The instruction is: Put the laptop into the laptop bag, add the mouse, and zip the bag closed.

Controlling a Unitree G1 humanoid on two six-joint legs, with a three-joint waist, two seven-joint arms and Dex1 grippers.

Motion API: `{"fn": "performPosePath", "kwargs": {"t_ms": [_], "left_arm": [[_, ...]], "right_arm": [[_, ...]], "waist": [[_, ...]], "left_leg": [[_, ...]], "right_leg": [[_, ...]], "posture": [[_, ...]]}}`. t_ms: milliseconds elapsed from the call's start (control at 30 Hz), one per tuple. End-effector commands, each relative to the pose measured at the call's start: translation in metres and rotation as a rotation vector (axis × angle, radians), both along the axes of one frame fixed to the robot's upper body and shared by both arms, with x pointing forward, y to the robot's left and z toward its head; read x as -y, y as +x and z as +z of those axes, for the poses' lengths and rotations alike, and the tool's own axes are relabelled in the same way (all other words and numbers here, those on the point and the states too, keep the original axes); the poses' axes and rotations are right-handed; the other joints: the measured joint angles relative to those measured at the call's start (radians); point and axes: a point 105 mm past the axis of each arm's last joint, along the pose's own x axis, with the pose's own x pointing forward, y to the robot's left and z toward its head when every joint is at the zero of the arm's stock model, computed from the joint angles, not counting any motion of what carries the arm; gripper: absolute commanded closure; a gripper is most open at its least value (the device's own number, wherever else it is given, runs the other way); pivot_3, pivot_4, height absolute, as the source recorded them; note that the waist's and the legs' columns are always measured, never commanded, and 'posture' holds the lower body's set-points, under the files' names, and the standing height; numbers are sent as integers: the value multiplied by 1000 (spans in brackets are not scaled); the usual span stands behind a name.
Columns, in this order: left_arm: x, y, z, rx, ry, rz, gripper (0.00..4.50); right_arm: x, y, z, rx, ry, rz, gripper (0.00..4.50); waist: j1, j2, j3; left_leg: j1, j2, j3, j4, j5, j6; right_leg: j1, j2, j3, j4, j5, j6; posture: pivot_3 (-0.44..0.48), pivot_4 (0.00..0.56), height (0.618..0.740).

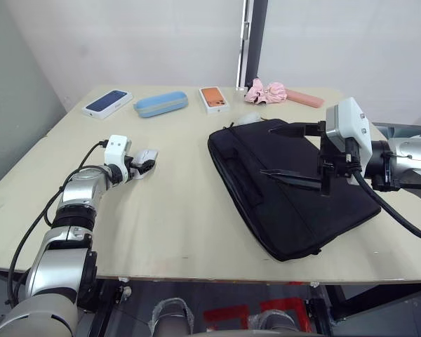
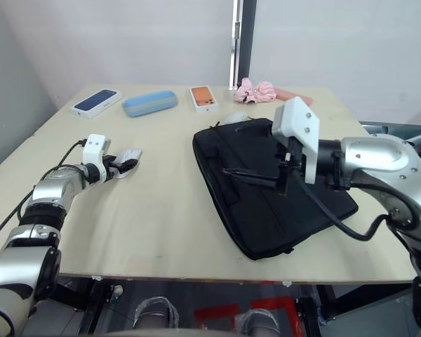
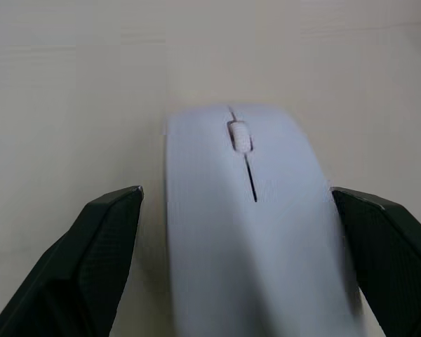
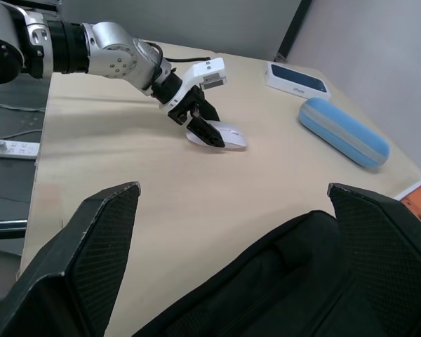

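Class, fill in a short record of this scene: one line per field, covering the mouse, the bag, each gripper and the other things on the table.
mouse: white, on the table, between the left gripper's fingers
laptop bag: black, lying flat
left gripper: open, straddling the mouse
right gripper: open, over the laptop bag
far edge: two phone boxes, blue case, pink items
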Motion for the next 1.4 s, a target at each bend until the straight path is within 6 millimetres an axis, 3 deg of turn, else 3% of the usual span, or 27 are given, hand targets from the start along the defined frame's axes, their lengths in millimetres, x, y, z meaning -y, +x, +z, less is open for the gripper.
{"fn": "performPosePath", "kwargs": {"t_ms": [33,200,300,367,400,567,733,767,833,900,967,1100,1300,1400], "left_arm": [[9,8,10,35,23,-43,52],[21,9,1,14,35,-106,52],[20,2,-5,-15,45,-153,707],[13,-2,-6,-24,61,-148,1532],[9,-3,-5,-27,63,-144,1648],[-2,-7,6,-22,92,-148,1646],[22,-14,34,39,59,-342,1646],[29,-22,39,38,56,-428,1646],[48,-59,54,71,121,-754,1646],[54,-93,63,40,180,-983,1646],[58,-104,72,24,189,-1054,1646],[69,-108,76,45,264,-1137,1646],[85,-102,80,112,270,-1189,1646],[82,-101,79,107,294,-1195,1646]], "right_arm": [[-5,-6,9,51,-1,18,0],[-5,-6,10,55,0,13,0],[-5,-6,10,53,1,5,0],[-5,-6,10,51,2,2,0],[-4,-6,10,50,3,1,0],[-5,-5,10,48,7,3,0],[-6,-1,9,38,12,3,0],[-8,1,7,34,15,-3,0],[-14,9,5,-9,59,-39,0],[-28,18,-7,-114,96,-86,0],[-42,25,-25,-225,93,-143,0],[-58,50,-45,-369,176,-312,0],[-59,71,-97,-454,-11,-525,0],[-59,79,-108,-415,-106,-570,0]], "waist": [[1,0,0],[9,0,0],[10,0,0],[10,0,0],[8,0,0],[0,0,0],[4,0,0],[3,0,0],[-6,0,1],[-21,0,1],[-15,1,2],[-3,4,3],[0,4,3],[-4,4,3]], "left_leg": [[0,0,0,0,0,0],[0,0,0,0,0,0],[0,0,0,0,0,0],[0,0,0,0,0,0],[0,0,0,0,0,0],[0,0,0,-1,0,-1],[0,0,0,-2,0,-1],[-1,0,0,-2,0,-1],[-1,0,0,-3,0,-1],[0,1,3,-7,0,-2],[1,1,3,-12,1,-6],[2,1,3,-15,3,-8],[-1,0,2,-15,6,-14],[-2,0,2,-16,6,-15]], "right_leg": [[0,0,0,0,0,0],[0,-1,0,0,0,0],[0,-1,0,0,0,0],[0,-1,0,0,0,0],[0,-1,0,0,0,0],[0,0,0,0,0,0],[-1,0,0,-1,0,0],[-1,-1,-1,-2,0,0],[-1,-1,-1,-3,0,0],[-3,1,1,-4,0,0],[-5,2,1,-4,-1,-1],[-7,2,1,-1,-4,-4],[-9,1,0,-2,-4,-4],[-10,2,-1,-2,-4,-3]], "posture": [[0,150,740],[0,150,740],[0,150,740],[0,150,740],[0,150,740],[0,150,740],[0,150,740],[0,150,740],[0,150,740],[0,150,740],[0,150,740],[0,150,740],[0,150,740],[0,150,740]]}}
